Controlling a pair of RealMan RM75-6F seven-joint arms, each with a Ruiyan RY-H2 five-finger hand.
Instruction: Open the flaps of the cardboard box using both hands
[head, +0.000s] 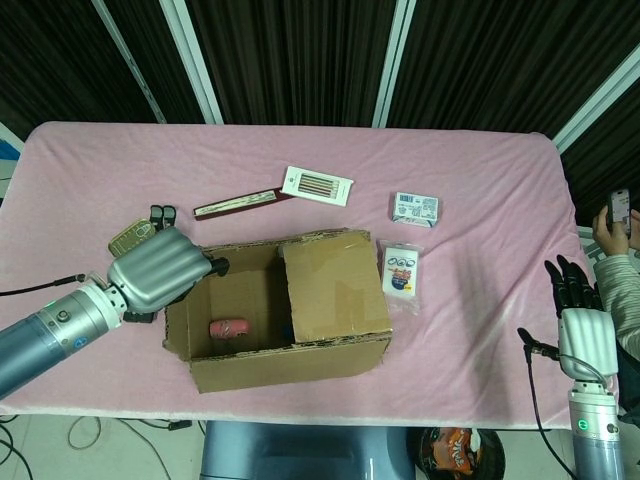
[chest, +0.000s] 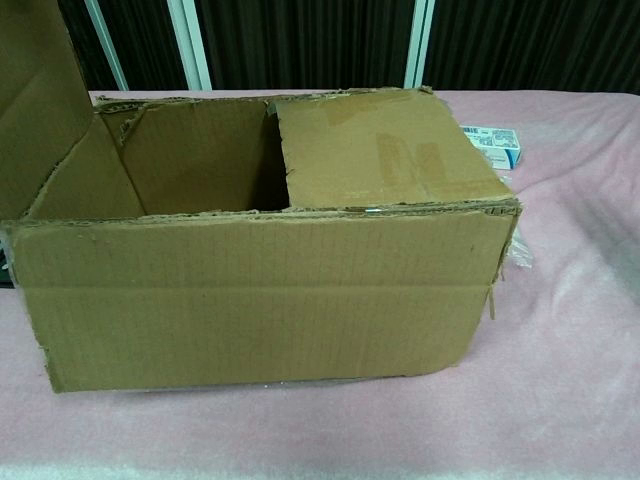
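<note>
No legible writing on cardboard box (head: 290, 310)

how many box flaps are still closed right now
1. The right flap still lies flat over the cardboard box; the left flap is folded outward by the left hand. Any other flaps aren't visible.

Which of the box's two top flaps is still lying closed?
The right flap: it lies flat over the cardboard box. The left flap stands raised, held back by the left hand.
</note>
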